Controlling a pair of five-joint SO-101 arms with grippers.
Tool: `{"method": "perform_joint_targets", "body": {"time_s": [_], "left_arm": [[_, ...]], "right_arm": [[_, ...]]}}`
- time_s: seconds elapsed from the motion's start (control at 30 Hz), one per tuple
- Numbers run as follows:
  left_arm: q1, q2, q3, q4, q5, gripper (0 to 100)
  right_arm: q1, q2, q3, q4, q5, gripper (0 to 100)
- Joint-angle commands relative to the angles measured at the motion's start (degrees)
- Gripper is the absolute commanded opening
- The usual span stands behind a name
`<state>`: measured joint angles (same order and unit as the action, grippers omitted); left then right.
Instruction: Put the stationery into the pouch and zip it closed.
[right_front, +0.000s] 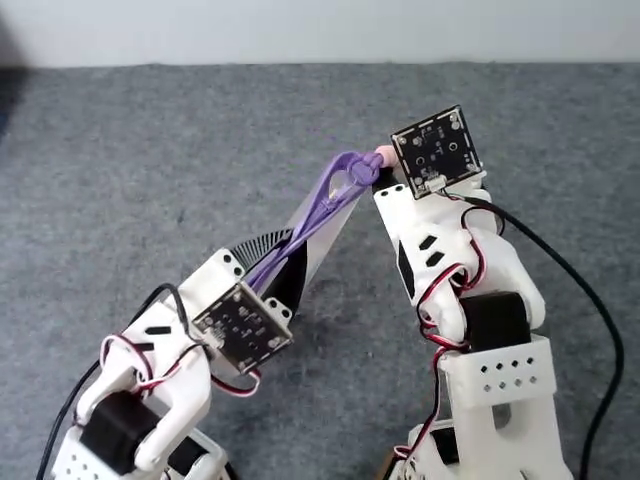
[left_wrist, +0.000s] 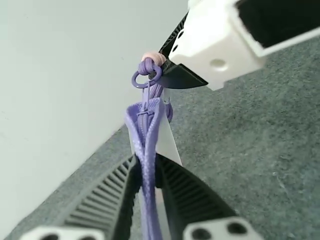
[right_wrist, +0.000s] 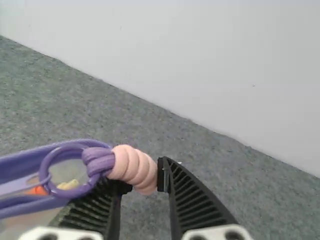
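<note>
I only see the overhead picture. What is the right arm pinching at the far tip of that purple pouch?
Observer: Its wrist camera shows the right hand closed on a pink coil tied to the zipper's purple ring.
Operator: Anything inside?
Observer: Yes, small orange and yellow pieces show inside the pouch, between its purple edges.
Operator: And the other arm?
Observer: The left hand clamps the pouch's zipper edge between its fingers.

White plastic arms (right_front: 500, 270) with black motors (right_front: 492, 322), red-and-black cables (right_front: 437, 290), square black camera boards (right_front: 436, 150) and ribbed black claw fingers (right_wrist: 190, 200)
</note>
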<state>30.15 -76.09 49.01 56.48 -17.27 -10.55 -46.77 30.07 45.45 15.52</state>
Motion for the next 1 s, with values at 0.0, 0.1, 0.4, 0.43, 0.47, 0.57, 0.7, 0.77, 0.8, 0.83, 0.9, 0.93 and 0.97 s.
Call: {"method": "perform_joint_targets", "body": {"time_s": [0.0,0.1,0.4,0.43,0.47,0.57,0.7,0.77,0.8,0.83,0.9,0.93,0.97], "left_arm": [[-0.8,-3.6,-2.3,0.8,0.3,1],[-1.0,-3.6,-2.7,0.8,0.3,1],[-1.0,-3.7,-6.0,3.3,0.5,1],[-1.0,-3.7,-6.5,3.6,1.0,1],[-1.0,-3.7,-6.6,3.7,1.1,1],[-1.1,-3.7,-6.8,4.6,1.3,1],[-1.1,-3.7,-6.8,4.7,1.4,1],[-1.1,-3.7,-6.8,4.6,1.4,1],[-1.1,-3.7,-6.8,4.6,1.4,1],[-1.1,-3.7,-6.8,4.6,1.4,1],[-1.1,-3.7,-6.8,4.6,1.4,1],[-1.1,-3.7,-6.8,4.6,1.4,1],[-1.1,-3.7,-6.8,4.6,1.4,1]], "right_arm": [[4.6,0.3,0.3,-2.3,0.4,0.7],[5.8,1.0,2.7,-4.9,0.4,0.7],[10.6,7.7,5.4,-14.8,2.0,0.7],[11.4,8.7,5.4,-15.9,2.3,0.7],[12.2,9.8,5.4,-17.1,2.3,0.7],[14.0,12.5,5.4,-19.7,2.3,0.7],[14.6,14.2,5.4,-20.3,2.3,0.7],[14.6,14.5,5.3,-20.3,2.3,0.7],[14.9,14.7,5.3,-20.3,2.3,0.7],[15.2,14.8,5.3,-20.3,2.3,0.7],[15.7,14.8,5.4,-20.3,2.3,0.7],[15.8,14.8,5.4,-20.3,2.3,0.7],[15.9,14.8,5.4,-20.3,2.3,0.7]]}}
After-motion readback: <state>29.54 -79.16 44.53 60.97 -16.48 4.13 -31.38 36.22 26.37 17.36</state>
